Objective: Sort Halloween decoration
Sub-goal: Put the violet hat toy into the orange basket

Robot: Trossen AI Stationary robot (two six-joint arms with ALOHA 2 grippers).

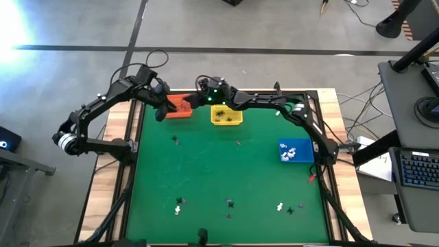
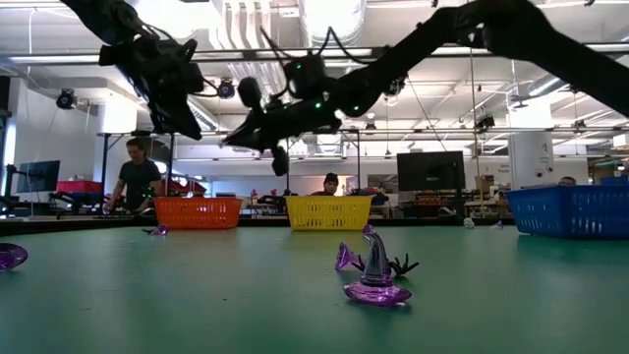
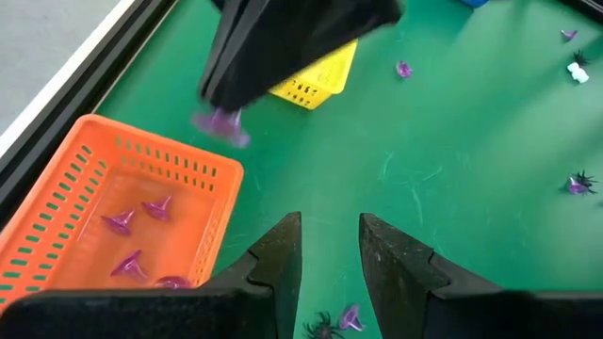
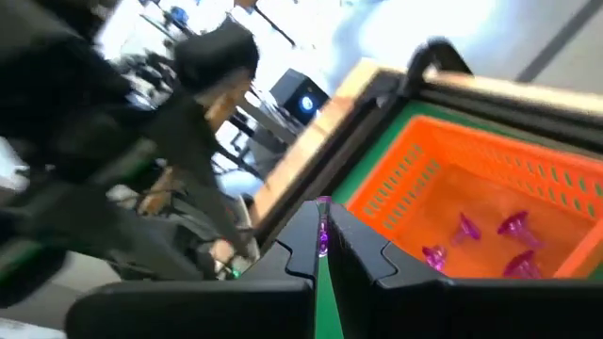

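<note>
Green felt table top [image 1: 206,178] framed in pale wood, seen from above on a grey concrete floor; open workshop with monitors and two people behind, seen from table height.

Right gripper [image 4: 321,247] reaching across to the upper centre-left of the overhead frame, poised by the right edge of an orange slotted plastic basket [image 1: 180,106]. Fingers clenched on one tiny purple translucent witch-hat trinket [image 4: 323,237], pinched between the two tips. Same trinket visible as a blurred purple shape [image 3: 220,123] hanging below the dark gripper in the left wrist view, just beside the basket rim.

Left gripper [image 3: 330,247] hovering just beside the orange basket, at the upper left of the table in the overhead frame. Fingers parted with a narrow gap, grasping nothing.

Counted inside the orange basket [image 3: 104,217]: four purple hats [image 3: 156,207]. Three baskets in all: orange, then a yellow slotted plastic basket [image 1: 226,115] just beside it holding small dark pieces, then a blue slotted plastic basket [image 1: 296,151] at the right edge holding white pieces.

Loose on the felt: three small pieces mid-table, and a scatter of white, black and purplish trinkets [image 1: 230,203] along the lower part of the overhead frame, exact count unclear. From table height, one purple hat [image 2: 377,275] standing upright at centre, a black spider [image 2: 402,265] just behind it.

No readable labels or writing.
</note>
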